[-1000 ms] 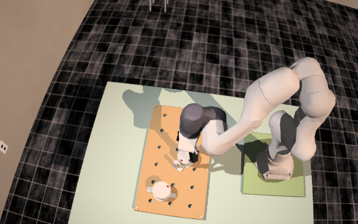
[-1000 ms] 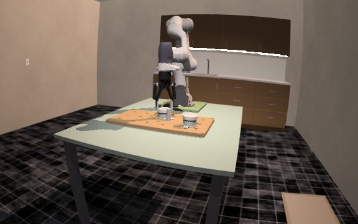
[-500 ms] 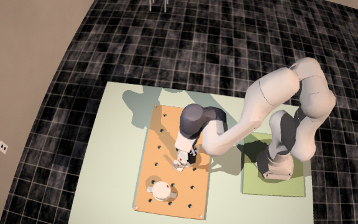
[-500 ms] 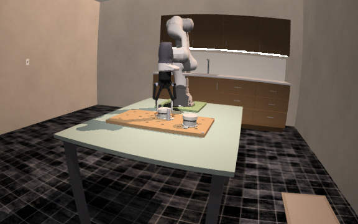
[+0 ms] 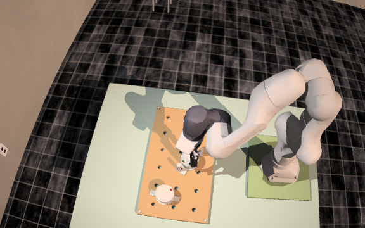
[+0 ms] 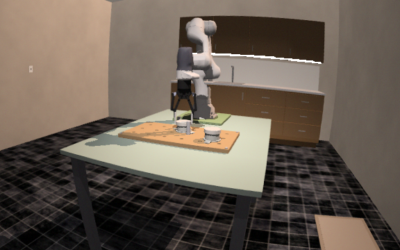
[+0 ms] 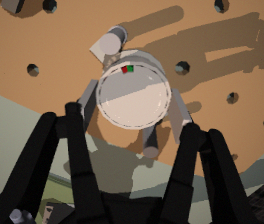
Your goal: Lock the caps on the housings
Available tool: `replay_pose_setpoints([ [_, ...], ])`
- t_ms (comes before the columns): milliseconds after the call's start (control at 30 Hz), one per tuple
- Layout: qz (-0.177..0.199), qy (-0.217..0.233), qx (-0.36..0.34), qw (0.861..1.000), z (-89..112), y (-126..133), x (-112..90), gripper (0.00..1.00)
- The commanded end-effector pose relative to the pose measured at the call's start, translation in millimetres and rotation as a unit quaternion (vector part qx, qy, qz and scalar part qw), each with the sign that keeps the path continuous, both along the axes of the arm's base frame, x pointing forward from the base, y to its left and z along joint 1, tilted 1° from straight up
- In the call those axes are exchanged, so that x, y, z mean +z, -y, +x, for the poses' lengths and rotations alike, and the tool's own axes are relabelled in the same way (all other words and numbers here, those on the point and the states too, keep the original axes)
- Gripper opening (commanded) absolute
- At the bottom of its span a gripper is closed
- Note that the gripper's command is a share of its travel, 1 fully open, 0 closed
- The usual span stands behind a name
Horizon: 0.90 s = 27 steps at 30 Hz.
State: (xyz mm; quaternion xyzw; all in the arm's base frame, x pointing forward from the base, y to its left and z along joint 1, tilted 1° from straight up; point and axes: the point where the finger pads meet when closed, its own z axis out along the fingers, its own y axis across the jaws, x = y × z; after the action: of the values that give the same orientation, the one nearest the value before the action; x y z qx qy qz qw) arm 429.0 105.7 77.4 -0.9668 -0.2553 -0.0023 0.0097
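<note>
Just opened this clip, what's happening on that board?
The arm's end effector is closed on the round white cap of one housing on the orange pegboard, in the middle of turning it. A second capped housing stands upright nearer the board's end, untouched. Both housings are upright on the board.

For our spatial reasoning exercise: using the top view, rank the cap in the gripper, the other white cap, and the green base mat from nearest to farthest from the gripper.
1. The gripped cap, between the fingers of the gripper.
2. The other white cap, toward the board's lower end.
3. The green base mat, beside the board, under the arm's base.
</note>
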Motion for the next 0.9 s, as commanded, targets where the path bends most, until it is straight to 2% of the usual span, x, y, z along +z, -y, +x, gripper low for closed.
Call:
replay_pose_setpoints([
  [0,-0.005,0.003,-0.097,0.995,1.3,1.2,-0.2,0.1],
  [267,-0.005,0.002,-0.155,0.988,1.3,1.2,-0.2,0.1],
  [867,-0.005,0.002,-0.157,0.988,1.3,1.2,-0.2,0.1],
])
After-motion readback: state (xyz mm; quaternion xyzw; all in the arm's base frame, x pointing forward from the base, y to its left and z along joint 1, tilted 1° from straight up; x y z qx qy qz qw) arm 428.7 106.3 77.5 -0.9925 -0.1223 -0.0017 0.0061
